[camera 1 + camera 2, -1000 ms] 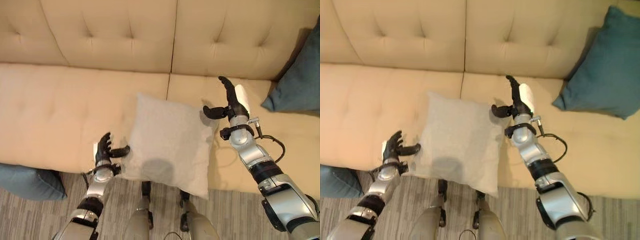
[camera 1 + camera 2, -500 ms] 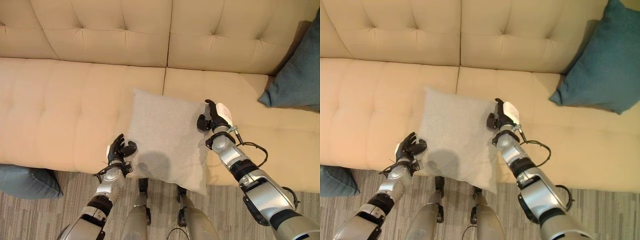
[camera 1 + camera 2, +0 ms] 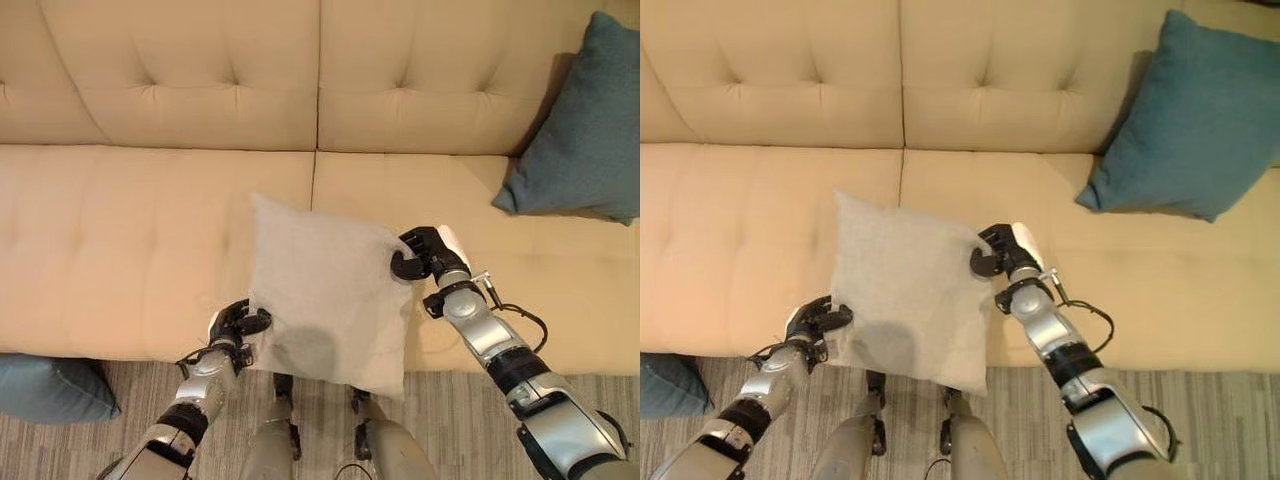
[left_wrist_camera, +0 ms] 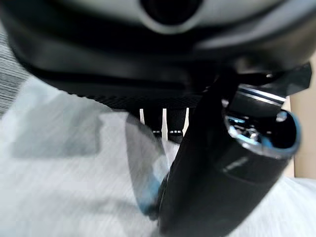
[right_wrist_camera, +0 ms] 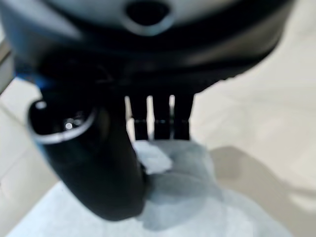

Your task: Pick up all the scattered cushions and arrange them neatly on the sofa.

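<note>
**A:** Where is the square pale-grey fabric cushion [image 3: 330,295] sitting at the moment?

**B:** It is lying near the middle of the cream tufted sofa [image 3: 150,220], on the seat's near edge, with its near right corner hanging out past the edge over the grey striped carpet [image 3: 450,420]. Both hands are gripping it from opposite sides, which I judge to be for a two-handed lift, since a soft square like this would sag from one corner.

**A:** How is each hand taking hold?

**B:** The left hand [image 3: 236,325] is coming up from the near left and its fingers [image 4: 170,123] are curling round the cushion's near left corner, thumb pinching the fabric from the other side. The right hand [image 3: 425,255] is reaching in from the near right with the forearm slanting toward the far left; its fingers [image 5: 155,121] are hooking over the cushion's right corner, bunching the cloth against the thumb.

**A:** And the other cushions?

**B:** A teal square fabric cushion [image 3: 1185,120] is leaning against the backrest at the far right, already in a tidy spot. Another blue-grey cushion [image 3: 50,385] is lying on the carpet at the near left, so by my reckoning the job is partway along.
</note>
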